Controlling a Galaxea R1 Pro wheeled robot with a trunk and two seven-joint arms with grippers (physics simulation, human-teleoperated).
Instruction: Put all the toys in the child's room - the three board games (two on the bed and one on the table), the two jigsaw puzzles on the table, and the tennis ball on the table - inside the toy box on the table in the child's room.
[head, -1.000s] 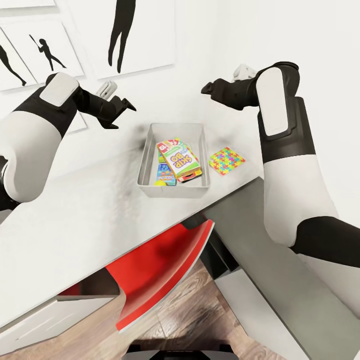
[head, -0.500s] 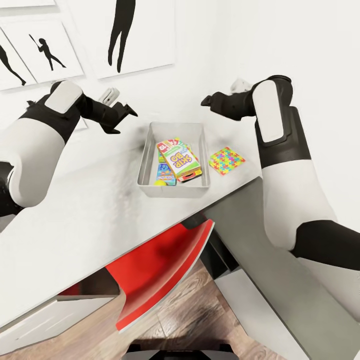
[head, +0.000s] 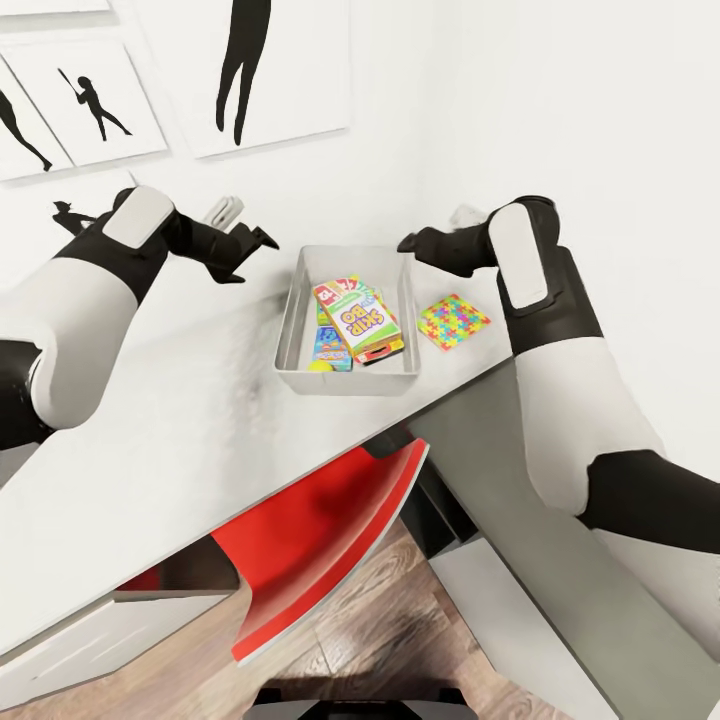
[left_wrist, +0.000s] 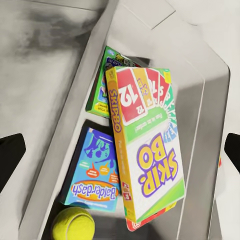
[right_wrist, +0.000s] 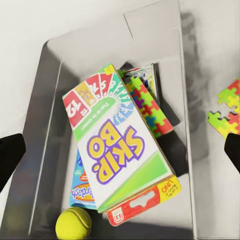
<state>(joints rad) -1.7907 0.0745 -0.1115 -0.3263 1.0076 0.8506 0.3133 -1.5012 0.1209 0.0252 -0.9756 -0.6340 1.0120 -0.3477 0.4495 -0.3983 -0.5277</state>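
left tool (head: 262, 240) lower, nearer toy box (head: 290, 320) | right tool (head: 408, 243) lower, nearer box

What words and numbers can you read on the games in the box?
"SKIP-BO": big yellow letters outlined in purple on the top of the Skip-Bo box; "SKIPBO" runs along its side.
"12": on the red card drawn on that box.
"UNO": small, on its yellow corner.
"Balderdash": on the blue game box.
Other small print on the boxes is too blurred to read.

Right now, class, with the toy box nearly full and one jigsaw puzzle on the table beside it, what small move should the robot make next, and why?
Probably lower the right gripper toward the jigsaw puzzle on the table. It lies outside the toy box, and that gripper looks open and hangs nearest it.
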